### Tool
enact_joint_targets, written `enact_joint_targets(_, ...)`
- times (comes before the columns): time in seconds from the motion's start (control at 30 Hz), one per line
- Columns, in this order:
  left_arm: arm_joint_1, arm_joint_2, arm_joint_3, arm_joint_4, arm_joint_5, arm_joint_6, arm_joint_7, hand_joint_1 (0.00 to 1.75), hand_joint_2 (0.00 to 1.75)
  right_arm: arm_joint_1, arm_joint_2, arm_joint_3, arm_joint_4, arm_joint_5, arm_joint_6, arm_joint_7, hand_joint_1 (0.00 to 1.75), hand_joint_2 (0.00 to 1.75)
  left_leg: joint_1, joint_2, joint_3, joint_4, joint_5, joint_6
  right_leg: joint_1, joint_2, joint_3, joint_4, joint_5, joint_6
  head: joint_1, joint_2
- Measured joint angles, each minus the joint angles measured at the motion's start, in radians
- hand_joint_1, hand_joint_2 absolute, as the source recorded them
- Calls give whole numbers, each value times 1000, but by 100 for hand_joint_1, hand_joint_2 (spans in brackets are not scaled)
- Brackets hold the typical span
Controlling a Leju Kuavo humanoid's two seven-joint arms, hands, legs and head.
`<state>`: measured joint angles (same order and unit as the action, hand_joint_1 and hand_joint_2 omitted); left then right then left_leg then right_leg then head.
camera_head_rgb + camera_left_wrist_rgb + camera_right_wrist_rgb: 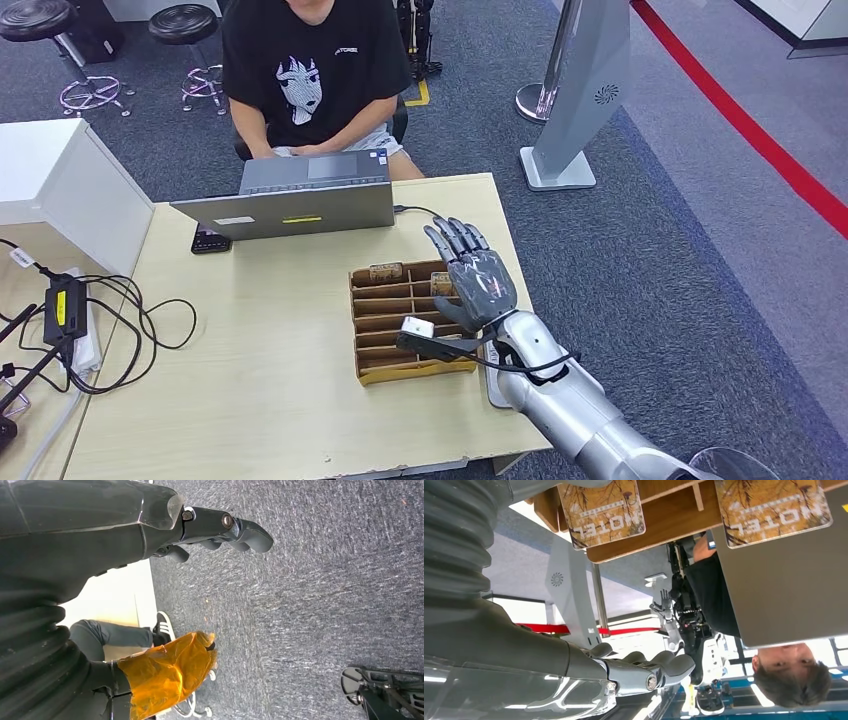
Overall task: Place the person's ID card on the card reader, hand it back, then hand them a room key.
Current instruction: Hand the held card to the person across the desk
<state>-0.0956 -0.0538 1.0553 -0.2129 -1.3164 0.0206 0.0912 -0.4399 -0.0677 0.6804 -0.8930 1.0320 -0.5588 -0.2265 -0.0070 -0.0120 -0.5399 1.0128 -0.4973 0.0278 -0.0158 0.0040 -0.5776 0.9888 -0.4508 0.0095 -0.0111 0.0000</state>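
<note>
On the left side of the table (250,400) lie black cables (120,320) and a power brick (63,305), and at the far edge a grey laptop (300,205) stands open before the person (305,70), with a small black device (210,241) touching its left corner. To the right of the middle stands a cardboard tray (385,335) with narrow slots; two key cards (385,270) marked "HOTEL" stand in its far slots, and the small white camera on the right wrist's mount is above its near right part. The right hand (472,275) hangs over the right edge of the tray, palm down, fingers (455,235) stretched toward the person and apart, holding nothing. In the right wrist view the key cards (601,510) are near the hand (644,672) but apart from the fingertips (679,662). The left hand (215,527) hangs at the side over the grey carpet (325,605); its fingers (252,535) are lightly curled, apart, and hold nothing. I can not find an ID card or a card reader in these pictures, so I can not say if that step is done. I judge that the room key step is in hand: the hand is placed for taking a card. The next move calls for lowering the fingers on one card, pinching its upper edge and lifting it straight out of the slot, without pushing the light tray.
</note>
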Motion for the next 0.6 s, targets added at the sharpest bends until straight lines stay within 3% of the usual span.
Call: enact_joint_targets(0.6,-1,0,0,0,-7,-1,0,0,175,-47,12,17,92,21,8,47,0,175,0,0,1,0,0,0,0,0,0,0,0,0,0,0)
